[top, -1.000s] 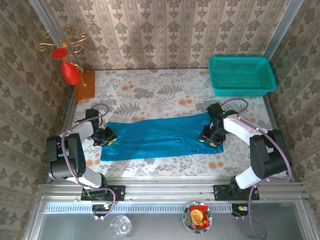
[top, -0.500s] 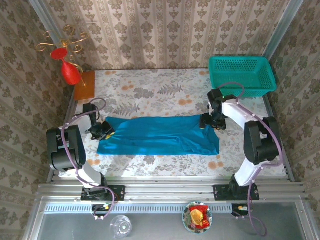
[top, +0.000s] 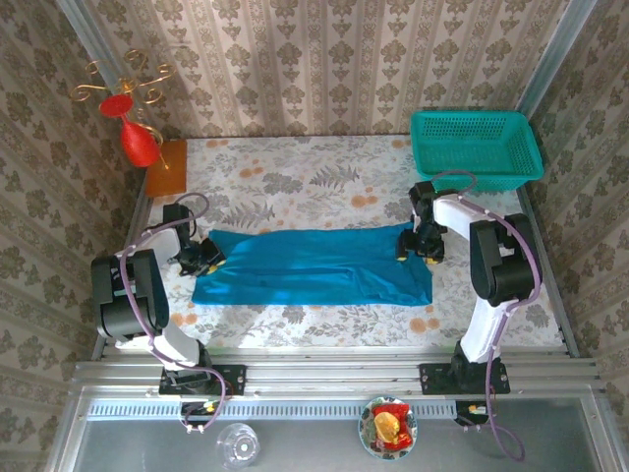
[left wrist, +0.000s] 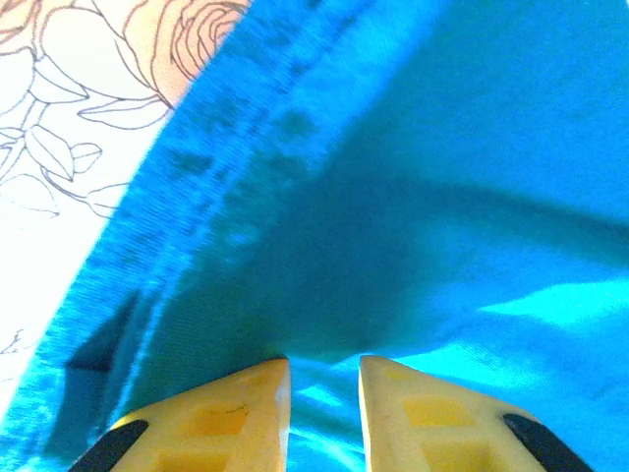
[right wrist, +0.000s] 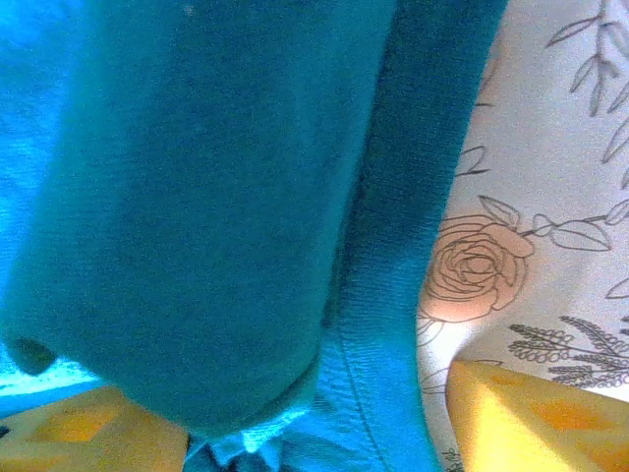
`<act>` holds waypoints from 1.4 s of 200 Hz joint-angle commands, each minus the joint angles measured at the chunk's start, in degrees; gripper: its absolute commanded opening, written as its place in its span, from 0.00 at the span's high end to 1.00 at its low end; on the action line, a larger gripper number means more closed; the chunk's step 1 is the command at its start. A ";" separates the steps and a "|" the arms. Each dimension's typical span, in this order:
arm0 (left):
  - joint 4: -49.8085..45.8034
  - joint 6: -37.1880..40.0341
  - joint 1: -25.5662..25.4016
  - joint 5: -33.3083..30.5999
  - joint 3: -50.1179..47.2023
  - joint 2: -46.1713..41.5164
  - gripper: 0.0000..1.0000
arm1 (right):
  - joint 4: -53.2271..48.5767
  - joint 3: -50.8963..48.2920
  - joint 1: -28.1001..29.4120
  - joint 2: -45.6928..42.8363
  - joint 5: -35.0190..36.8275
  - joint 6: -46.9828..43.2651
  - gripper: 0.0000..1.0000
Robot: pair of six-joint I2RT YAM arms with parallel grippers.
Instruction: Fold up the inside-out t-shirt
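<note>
Left gripper [left wrist: 324, 379]: tips a little apart over the shirt cloth, pinching nothing; in the top view it sits at the shirt's left end, left of centre frame. Right gripper [right wrist: 314, 433]: jaws wide, clamping nothing; a folded hem lies between them, with bare table [top: 295, 187] showing next to the right-hand finger; in the top view it sits at the shirt's upper right corner. Shirt lies as a long flat band across mid-frame; basket [top: 477, 147] in the upper right, apart from the shirt.

bright blue t-shirt [top: 314, 267], flat in a long band
</note>
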 commanded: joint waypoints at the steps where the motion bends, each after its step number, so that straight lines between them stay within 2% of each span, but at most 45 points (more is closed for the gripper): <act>1: -0.76 0.76 -0.35 -1.32 -0.98 -1.59 0.74 | 0.85 -1.11 -0.41 1.29 -1.96 0.67 0.38; 48: -0.93 0.71 -0.32 -1.09 -0.75 -1.58 0.73 | 0.73 -1.16 -0.41 0.23 -3.35 0.87 0.61; 78: -1.40 0.63 -0.34 -1.01 -0.30 -2.02 0.73 | 0.13 -0.64 -0.47 -0.30 -3.53 0.86 0.72; 130: -2.50 0.39 -0.25 -0.84 0.98 -4.28 0.73 | -1.66 0.48 -0.67 -1.31 -3.46 1.05 1.00; 148: -3.58 0.87 -0.25 -1.09 1.71 -4.94 0.73 | -4.06 1.24 -1.23 -2.19 -1.15 0.62 1.00; 172: -4.43 1.89 -0.25 -0.78 2.29 -5.39 0.73 | -10.07 3.48 -2.71 -3.32 6.12 -0.39 1.00; 188: -5.53 3.37 -0.56 -0.01 3.02 -4.80 0.74 | -15.24 5.93 -3.94 -3.41 13.85 -0.18 1.00; 205: -5.76 4.00 -1.63 0.61 3.39 -3.81 0.76 | -21.91 9.19 -4.24 -2.65 26.72 1.54 1.00; 218: -5.76 4.38 -3.33 1.25 3.74 -2.72 0.78 | -25.31 11.30 -4.19 -2.24 30.71 2.77 1.00; 247: -2.88 2.99 -6.51 5.78 3.43 0.09 0.85 | -26.53 13.22 -1.75 -3.95 24.96 3.74 1.00; 258: -1.52 2.10 -7.85 6.95 3.26 1.09 0.87 | -26.11 13.17 -0.01 -5.00 20.41 4.35 1.00; 280: -1.13 1.43 -10.89 4.75 3.68 1.79 0.93 | -23.46 12.76 4.05 -7.42 9.60 6.44 1.00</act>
